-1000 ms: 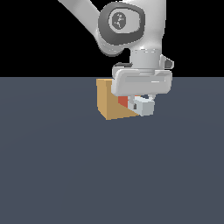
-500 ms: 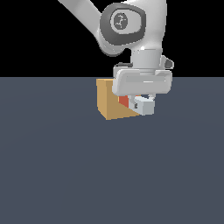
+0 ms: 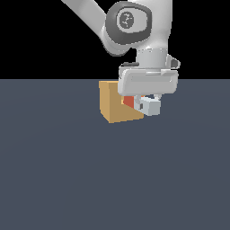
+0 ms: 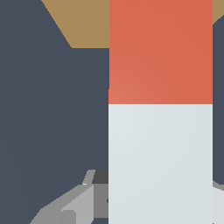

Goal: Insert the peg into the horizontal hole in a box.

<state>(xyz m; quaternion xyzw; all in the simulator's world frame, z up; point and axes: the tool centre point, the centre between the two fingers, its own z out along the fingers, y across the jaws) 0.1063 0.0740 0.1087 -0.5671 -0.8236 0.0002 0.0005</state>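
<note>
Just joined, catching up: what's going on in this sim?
A Panda arm's gripper holds the peg level, orange end toward the box. In the exterior view that end is right at the box's face; the wrist view shows it overlapping the box edge. The hole itself is hidden, so how far in it is, if at all, can't be told.

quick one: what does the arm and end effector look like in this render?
Glossy white-grey rounded arm links, with a dark grey circular joint cap bearing a small pale mark. Below it a boxy pale grey hand housing. The end effector fingers look grey in the wrist view. No cables visible.
</note>
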